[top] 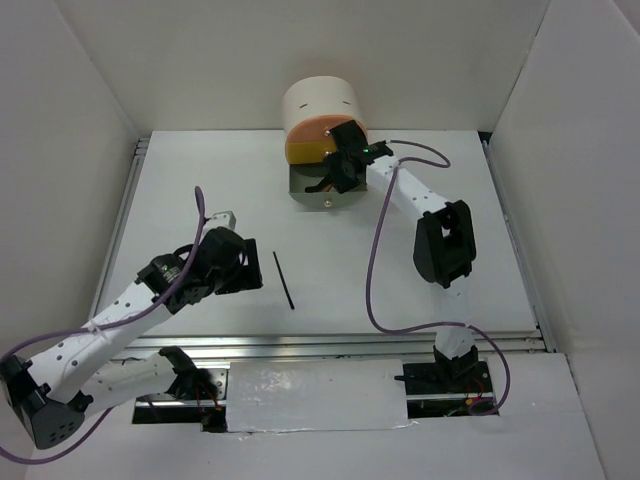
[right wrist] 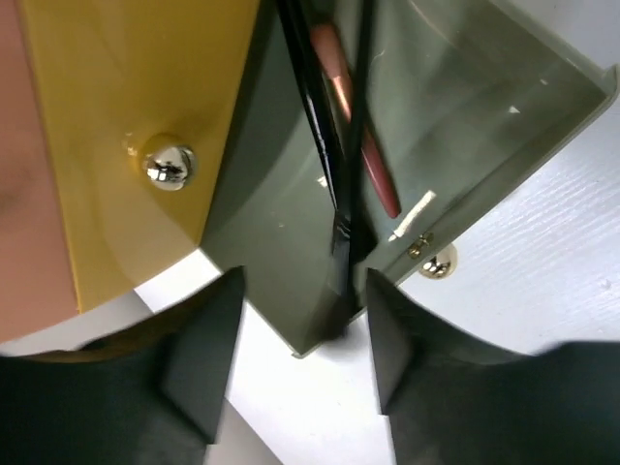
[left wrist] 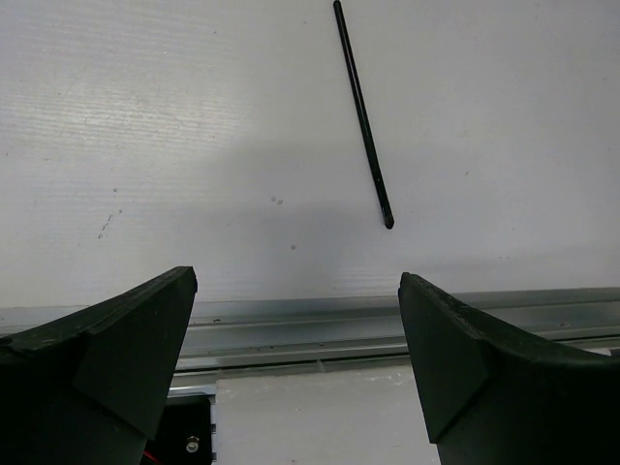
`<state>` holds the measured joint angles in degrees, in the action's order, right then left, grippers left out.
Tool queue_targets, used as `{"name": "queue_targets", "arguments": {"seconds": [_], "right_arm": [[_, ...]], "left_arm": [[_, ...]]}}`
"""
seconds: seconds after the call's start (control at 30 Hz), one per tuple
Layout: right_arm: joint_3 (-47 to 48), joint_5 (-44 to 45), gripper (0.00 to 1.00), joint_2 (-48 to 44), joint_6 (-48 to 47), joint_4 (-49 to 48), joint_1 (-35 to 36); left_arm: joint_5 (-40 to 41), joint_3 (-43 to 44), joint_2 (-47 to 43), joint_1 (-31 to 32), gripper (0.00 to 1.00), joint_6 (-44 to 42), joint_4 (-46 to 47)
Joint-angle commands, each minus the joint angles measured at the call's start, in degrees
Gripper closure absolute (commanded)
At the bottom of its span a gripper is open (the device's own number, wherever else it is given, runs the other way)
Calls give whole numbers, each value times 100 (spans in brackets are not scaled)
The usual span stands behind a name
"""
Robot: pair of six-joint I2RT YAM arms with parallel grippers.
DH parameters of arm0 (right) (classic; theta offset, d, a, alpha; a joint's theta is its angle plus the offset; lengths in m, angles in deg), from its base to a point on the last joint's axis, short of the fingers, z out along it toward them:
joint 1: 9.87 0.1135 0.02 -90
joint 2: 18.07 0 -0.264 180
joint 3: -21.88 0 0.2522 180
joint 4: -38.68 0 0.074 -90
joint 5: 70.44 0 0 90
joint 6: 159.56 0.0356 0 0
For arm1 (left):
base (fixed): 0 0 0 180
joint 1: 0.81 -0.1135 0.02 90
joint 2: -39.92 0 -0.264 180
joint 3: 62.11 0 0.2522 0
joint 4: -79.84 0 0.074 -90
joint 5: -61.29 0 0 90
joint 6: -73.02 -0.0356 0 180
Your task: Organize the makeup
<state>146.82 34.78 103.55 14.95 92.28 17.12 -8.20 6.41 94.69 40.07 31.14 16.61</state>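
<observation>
- I read this as a robotics lab test cell, not a home: plain white board walls (top: pixel 60 150) box in the view at left, right and top.
- A flat white table (top: pixel 200 190) has bare aluminium rails (top: pixel 330 345) along its lower edge.
- Two white robot arms (top: pixel 100 328) are bolted at the bottom of the frame, trailing loose purple cables (top: pixel 369 270).

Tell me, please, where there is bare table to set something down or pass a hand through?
Free: the far-left table between the left rail and the organizer; the middle between the thin black stick and the right arm; the strip right of that arm. Crowded: the open grey-green drawer, with the right gripper over it.
</observation>
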Motion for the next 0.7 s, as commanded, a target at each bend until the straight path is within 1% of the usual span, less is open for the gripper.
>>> {"name": "queue_targets", "arguments": {"seconds": [0.0, 0.07, 0.13, 0.2, 0.23, 0.27, 0.33, 0.37, 0.4, 0.43, 0.47, 0.5, 0.53, 0.57, 0.63, 0.67], "right_arm": [[-96, -203, 37, -350, -346, -458, -88], [35, -257, 13, -385, -698, -503, -105], [132, -292, 5, -446, -1031, -512, -123], [194, -318, 4, -673, -1252, -476, -141], [159, -327, 5, -805, -1566, -520, -149], [2, -353, 5, -937, -1708, -581, -149], [-270, -380, 5, -1482, -2103, -661, -149], [-681, -397, 5, -1684, -2236, -766, -141], [-929, -397, 5, -2129, -2350, -836, -149], [-1497, -441, 5, -2386, -2560, -941, -149], [-1807, -528, 5, -2632, -2667, -1221, -158], [-2114, -634, 6, -3113, -2798, -1345, -149], [-2666, -730, 6, -3362, -2869, -1434, -149], [-2906, -827, 6, -3791, -2957, -1600, -149], [-3424, -846, 6, -4162, -3037, -1514, -158], [-3575, -863, 7, -4512, -3054, -1418, -158]], "left_arm": [[-170, 210, 209, -37, 1, -171, 236], [-249, 271, 420, -37, 0, -162, 263], [-276, 359, 570, -37, 1, -119, 271], [-224, 464, 798, -37, 1, -31, 245], [-188, 517, 895, -37, 1, 13, 228], [-162, 561, 1000, -37, 0, 83, 210], [-127, 702, 1360, -37, 1, 127, 227], [-109, 737, 1492, -28, 1, 145, 236], [-100, 799, 1763, -36, 1, 163, 262], [-118, 834, 1896, -45, 1, 163, 341], [-118, 860, 2159, -54, 1, 172, 377], [-152, 930, 2292, -54, 0, 198, 403], [-196, 966, 2415, -63, 1, 224, 447], [-205, 1018, 2651, -89, 1, 259, 508], [-275, 1098, 2881, -98, 1, 373, 544], [-293, 1194, 3091, -107, 2, 409, 561]]}}
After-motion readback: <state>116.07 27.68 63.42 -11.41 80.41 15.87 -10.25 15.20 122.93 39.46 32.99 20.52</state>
